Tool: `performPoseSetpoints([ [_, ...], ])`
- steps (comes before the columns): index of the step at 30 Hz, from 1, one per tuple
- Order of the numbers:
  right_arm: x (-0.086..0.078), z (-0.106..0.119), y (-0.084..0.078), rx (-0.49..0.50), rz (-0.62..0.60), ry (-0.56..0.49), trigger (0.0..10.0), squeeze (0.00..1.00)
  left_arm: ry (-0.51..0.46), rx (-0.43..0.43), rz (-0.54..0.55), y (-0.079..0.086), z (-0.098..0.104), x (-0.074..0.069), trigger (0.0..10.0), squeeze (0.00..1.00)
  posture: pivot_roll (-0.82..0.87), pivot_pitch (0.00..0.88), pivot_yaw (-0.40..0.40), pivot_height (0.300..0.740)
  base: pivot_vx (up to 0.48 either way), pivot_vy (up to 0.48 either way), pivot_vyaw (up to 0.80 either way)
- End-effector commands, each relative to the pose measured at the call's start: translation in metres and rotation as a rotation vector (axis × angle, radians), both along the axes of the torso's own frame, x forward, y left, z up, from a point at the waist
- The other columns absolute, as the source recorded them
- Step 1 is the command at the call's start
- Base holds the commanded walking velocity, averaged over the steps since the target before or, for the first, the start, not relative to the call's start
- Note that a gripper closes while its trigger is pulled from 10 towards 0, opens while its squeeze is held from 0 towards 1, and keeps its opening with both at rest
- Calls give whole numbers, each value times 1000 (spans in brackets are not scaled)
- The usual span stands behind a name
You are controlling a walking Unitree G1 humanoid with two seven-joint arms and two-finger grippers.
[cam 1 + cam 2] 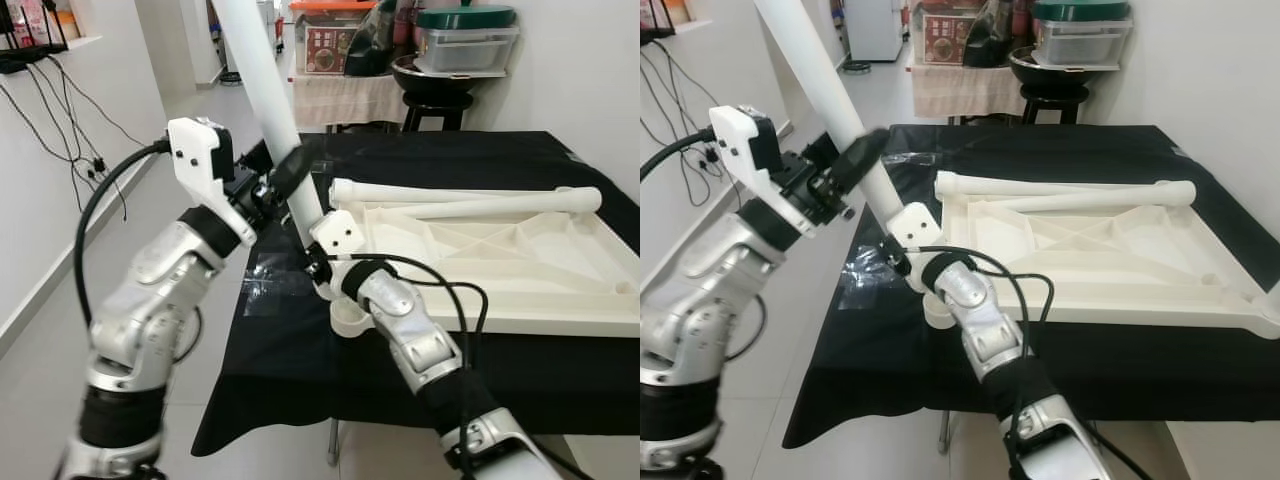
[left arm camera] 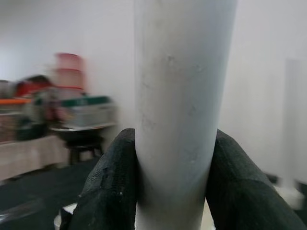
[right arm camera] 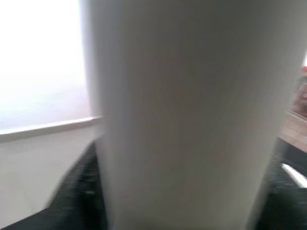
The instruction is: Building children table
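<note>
Both arms are on the same white table leg point(image 1: 262, 90), which stands tilted, its top leaning away toward 11 o'clock and running out past the top of the head camera's shot. The left gripper point(image 1: 283, 175) has its black fingers point(image 2: 112, 184) clamped tight either side of the tube about halfway up. The right gripper point(image 1: 318, 262) sits lower, at the foot of the leg, also closed round it, right above the round socket point(image 1: 349, 318) on the near-left corner of the tabletop point(image 1: 520, 265).

That tabletop is lying upside down, ribs showing, on a table with a black cloth point(image 1: 300, 350) over it. Two more white legs point(image 1: 470, 198) lie across its far edge, at 12 o'clock. A bit of clear plastic wrap point(image 1: 270, 275) sits on the cloth near the left edge.

Room-wise: pale tiled floor point(image 1: 190, 215), white wall with dangling cables point(image 1: 75, 110) at 9 o'clock, and at the back a black stool point(image 1: 432, 105) stacked with a pot and lidded plastic boxes point(image 1: 465, 40).
</note>
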State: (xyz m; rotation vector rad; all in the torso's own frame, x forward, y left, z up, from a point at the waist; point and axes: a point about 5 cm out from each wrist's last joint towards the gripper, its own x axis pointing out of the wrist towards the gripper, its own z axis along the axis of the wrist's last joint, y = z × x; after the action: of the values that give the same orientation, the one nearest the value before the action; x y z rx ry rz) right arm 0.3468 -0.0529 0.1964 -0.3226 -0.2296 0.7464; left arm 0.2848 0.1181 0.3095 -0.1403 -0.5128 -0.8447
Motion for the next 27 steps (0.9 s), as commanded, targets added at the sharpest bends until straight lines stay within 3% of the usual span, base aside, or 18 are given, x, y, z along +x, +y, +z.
performPoseSetpoints([
  [1,-6,4,9,17,77,-16,10000,1000,10,17,-164,-14,-2,-8,0,0,28,0,4,740,0,0,0],
  [2,-6,4,9,17,77,-16,10000,1000,10,17,-164,-14,-2,-8,0,0,28,0,4,740,0,0,0],
  [3,-10,3,12,-14,153,-17,10000,1000,4,78,-283,-15,-4,-13,0,0,26,0,4,740,0,0,0],
  [5,-10,3,12,-14,153,-17,10000,1000,4,78,-283,-15,-4,-13,0,0,26,0,4,740,0,0,0],
  [6,-14,1,12,-52,208,-16,10000,169,14,99,-419,-15,-6,-19,0,0,23,0,6,740,0,0,0],
  [8,-14,1,12,-52,208,-16,10000,169,14,99,-419,-15,-6,-19,0,0,23,0,6,740,0,0,0],
  [9,-16,-3,12,-91,253,-3,10000,0,7,72,-539,-12,-2,-25,0,0,20,0,6,740,0,0,0],
  [11,-23,-17,10,-166,334,53,10000,0,-53,34,-767,-5,10,-39,0,0,15,0,5,740,0,0,0],
  [16,-25,-23,8,-177,351,83,10000,0,-91,12,-861,-4,18,-47,0,0,13,0,4,740,0,0,0],
  [17,-25,-24,8,-163,354,91,3451,0,-101,4,-885,-5,20,-49,0,0,10,0,4,740,0,0,0],
  [18,-25,-24,8,-163,354,91,3451,0,-101,4,-885,-5,20,-49,0,0,10,0,4,740,0,0,0],
  [19,-25,-23,8,-147,359,95,0,0,-108,-1,-902,-5,21,-51,0,0,10,0,4,740,0,0,0],
  [27,-23,-16,6,-75,356,81,0,0,-81,22,-973,-2,13,-58,0,0,11,0,7,740,0,0,0],
])
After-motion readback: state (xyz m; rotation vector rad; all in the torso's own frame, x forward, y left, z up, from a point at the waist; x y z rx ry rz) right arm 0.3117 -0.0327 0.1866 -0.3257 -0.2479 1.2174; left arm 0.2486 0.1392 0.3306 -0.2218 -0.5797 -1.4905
